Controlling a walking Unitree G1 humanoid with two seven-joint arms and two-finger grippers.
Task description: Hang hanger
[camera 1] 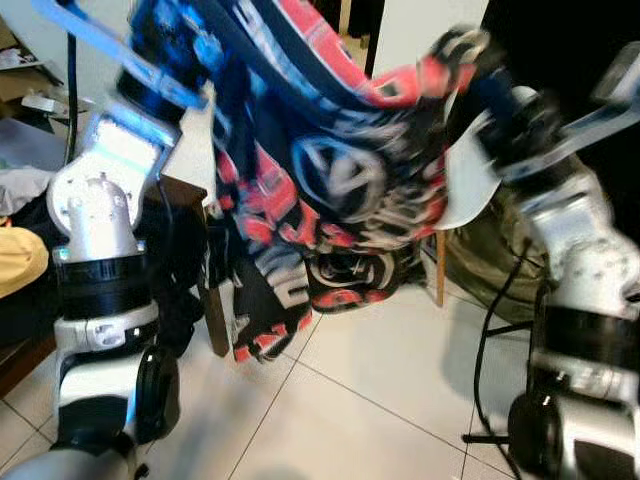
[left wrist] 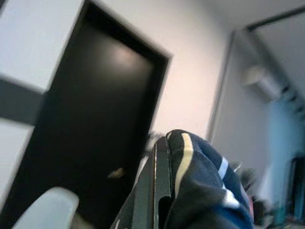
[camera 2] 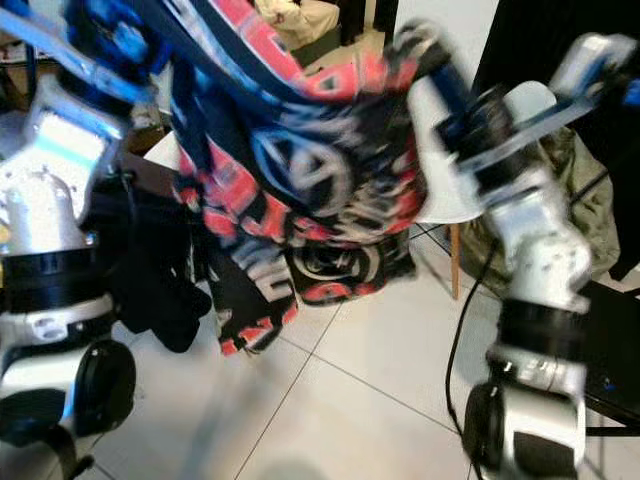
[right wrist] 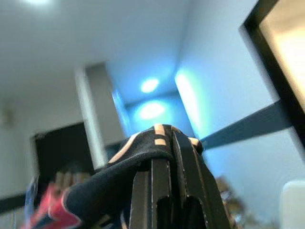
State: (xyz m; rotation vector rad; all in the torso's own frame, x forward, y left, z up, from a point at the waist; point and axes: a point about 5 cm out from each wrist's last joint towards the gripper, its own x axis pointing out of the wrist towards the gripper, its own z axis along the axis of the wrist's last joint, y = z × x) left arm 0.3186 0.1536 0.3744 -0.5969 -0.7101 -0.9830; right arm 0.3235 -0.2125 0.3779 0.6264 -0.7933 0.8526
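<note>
A navy, red and white patterned shirt (camera 1: 330, 170) hangs stretched between my two raised arms, sagging in the middle, and its lower edge ends well above the tiled floor. My left gripper (camera 1: 175, 40) holds its upper left part high up. In the left wrist view, navy cloth with a cream stripe (left wrist: 200, 186) is pressed against a black finger (left wrist: 159, 191). My right gripper (camera 1: 465, 65) holds the shirt's right end. In the right wrist view, its fingers (right wrist: 164, 191) are shut together with the striped hem (right wrist: 143, 145) draped over their tips. Both eye views are blurred.
A white chair (camera 1: 470, 190) stands behind the shirt, with an olive bag (camera 1: 500, 250) beside it. Dark wooden furniture (camera 1: 185, 200) with dark clothes stands at the left, and there is a yellow item (camera 1: 15, 260) further left. A black cable (camera 1: 490, 350) runs over the pale tiles (camera 1: 360, 410) at the right.
</note>
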